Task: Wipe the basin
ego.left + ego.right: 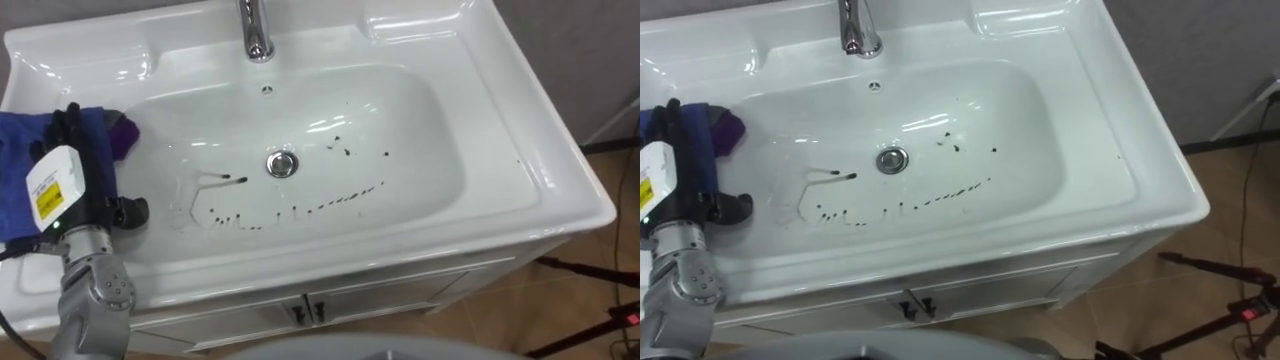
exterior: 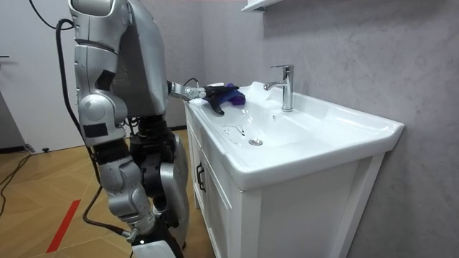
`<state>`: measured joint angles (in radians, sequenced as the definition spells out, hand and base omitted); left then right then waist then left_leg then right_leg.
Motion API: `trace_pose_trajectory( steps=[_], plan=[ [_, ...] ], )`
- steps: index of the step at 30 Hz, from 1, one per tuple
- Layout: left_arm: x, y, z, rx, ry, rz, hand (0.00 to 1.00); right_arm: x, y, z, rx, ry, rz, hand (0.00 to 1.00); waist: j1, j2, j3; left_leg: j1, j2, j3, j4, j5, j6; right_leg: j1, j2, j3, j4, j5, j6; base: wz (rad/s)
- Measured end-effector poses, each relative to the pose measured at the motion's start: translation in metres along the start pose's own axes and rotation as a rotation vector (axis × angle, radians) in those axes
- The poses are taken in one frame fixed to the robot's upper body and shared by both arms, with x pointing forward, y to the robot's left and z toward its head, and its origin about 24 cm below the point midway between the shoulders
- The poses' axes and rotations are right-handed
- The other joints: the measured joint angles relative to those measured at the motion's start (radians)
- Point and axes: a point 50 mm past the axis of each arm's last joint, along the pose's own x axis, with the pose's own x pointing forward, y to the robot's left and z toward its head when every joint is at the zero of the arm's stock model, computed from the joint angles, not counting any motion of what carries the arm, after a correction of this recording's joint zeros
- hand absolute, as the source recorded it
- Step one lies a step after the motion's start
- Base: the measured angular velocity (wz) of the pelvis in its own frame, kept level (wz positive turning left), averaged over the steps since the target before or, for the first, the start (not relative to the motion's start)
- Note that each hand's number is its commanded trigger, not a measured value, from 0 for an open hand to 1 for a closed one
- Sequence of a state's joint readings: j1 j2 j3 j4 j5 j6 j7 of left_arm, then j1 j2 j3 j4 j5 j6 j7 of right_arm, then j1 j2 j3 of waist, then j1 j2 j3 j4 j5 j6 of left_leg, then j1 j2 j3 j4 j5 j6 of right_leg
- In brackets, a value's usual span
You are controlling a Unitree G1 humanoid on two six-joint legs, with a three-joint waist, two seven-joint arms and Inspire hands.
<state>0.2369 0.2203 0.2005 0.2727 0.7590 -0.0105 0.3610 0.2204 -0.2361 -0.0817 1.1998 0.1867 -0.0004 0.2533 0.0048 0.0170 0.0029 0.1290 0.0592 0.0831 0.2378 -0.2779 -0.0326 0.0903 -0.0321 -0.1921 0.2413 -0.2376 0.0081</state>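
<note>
Pressing blue cloth [image 1: 18, 165] onto basin [image 1: 440, 130] rim, far left of drain [image 1: 282, 163]; our left hand [image 1: 90, 165] lies flat, fingers straight, thumb splayed. Dark specks [image 1: 330, 205] around drain unwiped; we judge wiping barely begun.

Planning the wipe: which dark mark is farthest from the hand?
The lone speck on the basin's right rim; all other marks lie inside the bowl, nearer the left hand.
</note>
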Motion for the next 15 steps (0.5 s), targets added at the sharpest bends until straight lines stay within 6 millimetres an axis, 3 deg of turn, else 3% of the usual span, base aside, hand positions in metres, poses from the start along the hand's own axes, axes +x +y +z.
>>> trace_pose_trajectory(
  steps=[9,11,12,13,15],
  plan=[
    [0.0078,0.0022,0.0027,-0.002,0.030,-0.060,0.00,0.0000,-0.0007,-0.0006,0.025,0.014,-0.007,0.00,0.001,0.002,-0.0028,0.000,0.000,-0.001,0.001,0.001,-0.001,-0.003,0.000,-0.002,0.000,0.000,0.000,0.00],
    [0.0088,0.0026,0.0037,-0.003,0.033,-0.067,0.26,0.0002,-0.0004,0.0008,0.028,0.012,-0.007,0.00,0.001,0.002,-0.0031,-0.002,0.000,-0.001,0.002,0.001,-0.001,-0.005,0.000,-0.002,0.000,0.000,0.000,0.00],
    [0.0089,0.0027,0.0033,-0.005,0.038,-0.069,0.70,0.0003,-0.0003,0.0018,0.027,0.014,-0.010,0.00,0.001,0.001,-0.0037,-0.002,0.000,0.000,0.002,0.001,-0.001,-0.005,0.000,-0.003,0.000,0.000,0.000,0.00],
    [0.0089,0.0026,0.0031,-0.007,0.041,-0.070,1.00,0.0002,-0.0003,0.0020,0.025,0.014,-0.011,0.00,0.000,0.001,-0.0047,-0.002,0.000,0.000,0.002,0.001,-0.001,-0.004,0.000,-0.003,0.000,0.000,0.000,0.00],
    [0.0088,0.0023,0.0024,-0.010,0.048,-0.076,1.00,-0.0002,-0.0005,0.0010,0.021,0.018,-0.011,0.00,0.000,0.002,-0.0081,0.000,0.000,0.001,0.000,0.001,-0.001,0.001,0.000,-0.002,0.000,0.000,0.000,0.00]
  ],
)
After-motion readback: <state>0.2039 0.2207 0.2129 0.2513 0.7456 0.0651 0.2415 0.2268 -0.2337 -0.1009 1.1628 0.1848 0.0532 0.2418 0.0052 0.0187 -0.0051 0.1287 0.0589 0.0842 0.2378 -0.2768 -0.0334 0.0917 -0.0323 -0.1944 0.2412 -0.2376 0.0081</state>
